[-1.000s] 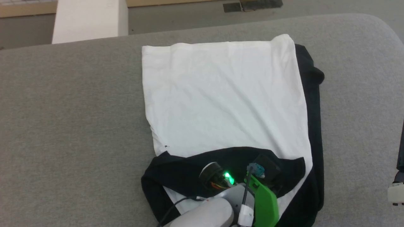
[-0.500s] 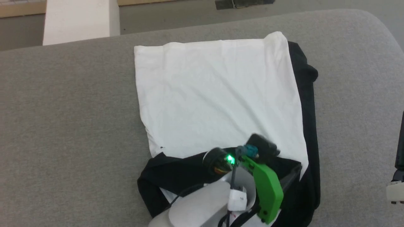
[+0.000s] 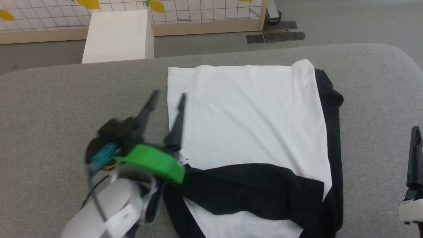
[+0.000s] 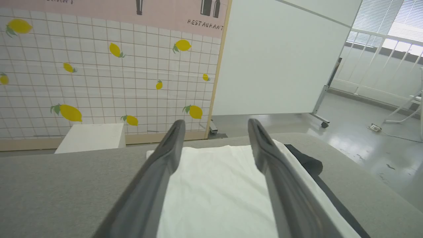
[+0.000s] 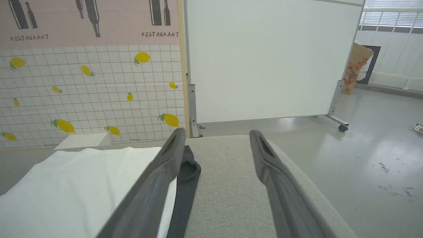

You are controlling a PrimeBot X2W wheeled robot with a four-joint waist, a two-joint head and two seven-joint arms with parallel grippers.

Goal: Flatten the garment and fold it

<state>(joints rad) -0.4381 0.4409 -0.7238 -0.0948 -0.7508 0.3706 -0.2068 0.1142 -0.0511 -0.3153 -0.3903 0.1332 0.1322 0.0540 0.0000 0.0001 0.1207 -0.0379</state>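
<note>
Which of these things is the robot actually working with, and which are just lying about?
In the job: garment, left tool, right tool, grey table beneath.
Just standing about: white box, lemon-print screen, whiteboard.

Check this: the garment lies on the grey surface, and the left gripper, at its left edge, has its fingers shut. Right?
No: the left gripper has its fingers open, not shut; the left wrist view shows it. The garment lies on the grey surface, the gripper at its left edge.

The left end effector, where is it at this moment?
Head view, left side: the left end effector is open over the left edge of the garment.
</note>
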